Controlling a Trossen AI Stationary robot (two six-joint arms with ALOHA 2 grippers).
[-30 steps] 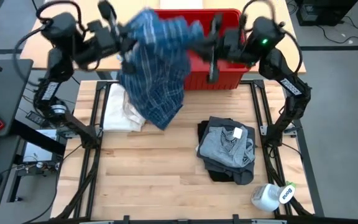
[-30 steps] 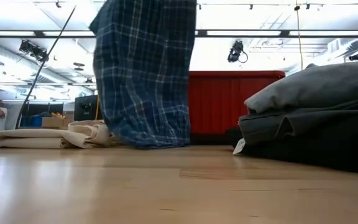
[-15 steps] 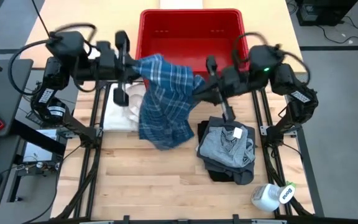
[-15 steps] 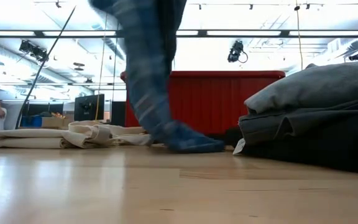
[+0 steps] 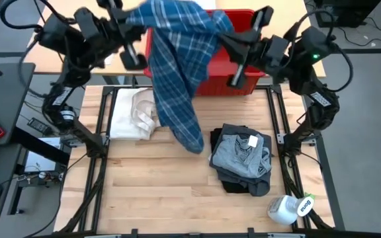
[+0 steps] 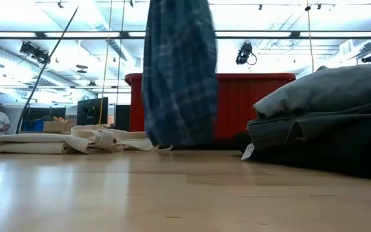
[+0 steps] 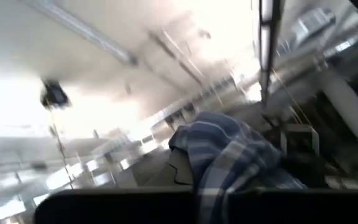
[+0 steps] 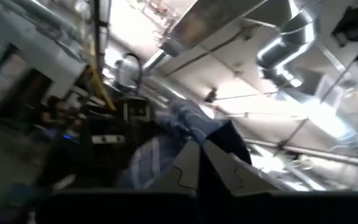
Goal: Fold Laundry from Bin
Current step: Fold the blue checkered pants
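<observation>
Plaid shirt point(image 5: 177, 59) hangs limp between left gripper point(image 5: 129, 20) and right gripper point(image 5: 233, 41), both clamped on its top edge; light, floppy, best held at corners

One plaid shirt point(image 5: 177, 59), one bin point(image 5: 233, 49), one folded garment stack point(image 5: 243, 158), one spray bottle point(image 5: 290, 208).

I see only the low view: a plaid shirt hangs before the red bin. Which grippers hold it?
Observer: Both. The left gripper and right gripper are each shut on the plaid shirt, high above the bin.
Operator: Is the stack on my right finished?
Observer: From above, a folded grey garment with a white tag lies on a black one.
Operator: Anything else near that stack?
Observer: A white spray bottle lies at the table's front right corner.
</observation>
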